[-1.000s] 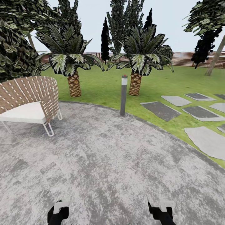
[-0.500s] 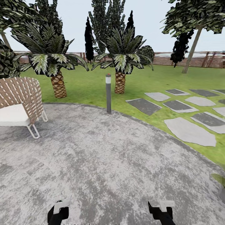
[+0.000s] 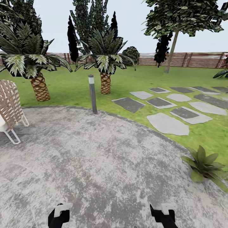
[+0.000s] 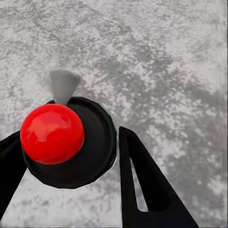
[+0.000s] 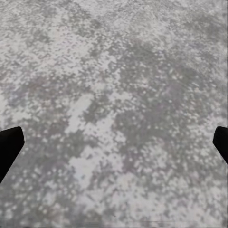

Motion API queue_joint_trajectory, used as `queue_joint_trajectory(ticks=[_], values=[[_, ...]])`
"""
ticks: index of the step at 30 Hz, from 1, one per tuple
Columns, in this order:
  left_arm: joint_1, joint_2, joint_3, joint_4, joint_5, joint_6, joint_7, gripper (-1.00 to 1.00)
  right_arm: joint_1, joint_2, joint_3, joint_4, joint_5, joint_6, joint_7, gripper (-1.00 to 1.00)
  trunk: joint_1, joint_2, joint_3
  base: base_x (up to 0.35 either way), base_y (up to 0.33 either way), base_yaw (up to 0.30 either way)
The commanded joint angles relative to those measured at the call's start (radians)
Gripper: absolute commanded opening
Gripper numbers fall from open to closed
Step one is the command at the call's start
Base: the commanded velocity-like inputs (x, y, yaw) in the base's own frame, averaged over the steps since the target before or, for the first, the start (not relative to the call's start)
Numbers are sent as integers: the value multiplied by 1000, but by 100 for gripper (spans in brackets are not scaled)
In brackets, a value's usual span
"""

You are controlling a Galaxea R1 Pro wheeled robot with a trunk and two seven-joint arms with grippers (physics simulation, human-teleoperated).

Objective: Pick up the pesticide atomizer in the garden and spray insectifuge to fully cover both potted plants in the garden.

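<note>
One potted plant (image 3: 202, 163), a low rosette of pointed green leaves, stands at the right edge of the round grey patio (image 3: 104, 164), where it meets the lawn. Its pot is hidden by the leaves. In the left wrist view my left gripper (image 4: 71, 156) is shut around a dark green round body with a pale grey spray head (image 4: 62, 85), seemingly the pesticide atomizer (image 4: 97, 142) seen end-on, and a red ball (image 4: 52, 134) sits on it. My right gripper (image 5: 114, 142) is open over bare paving. Both grippers hang low at the front in the head view: left gripper (image 3: 59, 213), right gripper (image 3: 164, 213).
A grey bollard lamp (image 3: 92, 93) stands at the patio's far rim. A woven chair (image 3: 9, 109) sits at the left edge. Two scaly-trunked palms (image 3: 104, 68) grow behind. Grey stepping stones (image 3: 167, 124) cross the lawn to the right, and a brown slatted fence (image 3: 190, 59) closes the back.
The camera has turned to the right, so the whole scene has slid left. The potted plant has come into view at the right and the chair is mostly out at the left.
</note>
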Motion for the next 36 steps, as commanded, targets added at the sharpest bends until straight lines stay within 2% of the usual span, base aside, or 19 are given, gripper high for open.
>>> queue_joint_trajectory(ticks=[1,15,36], values=[[0,0,-2,0,7,-3,1,-100,-1,0,0,1,0,-3,0,100,-1,0,-1,-257,-197,-267],[0,0,-2,0,7,-4,1,-100,-1,0,0,1,0,-3,0,100,-1,0,-1,-242,-194,-267],[1,0,-2,0,7,-6,2,-100,-1,2,0,1,0,-3,0,100,-1,0,-1,-8,-8,-267]])
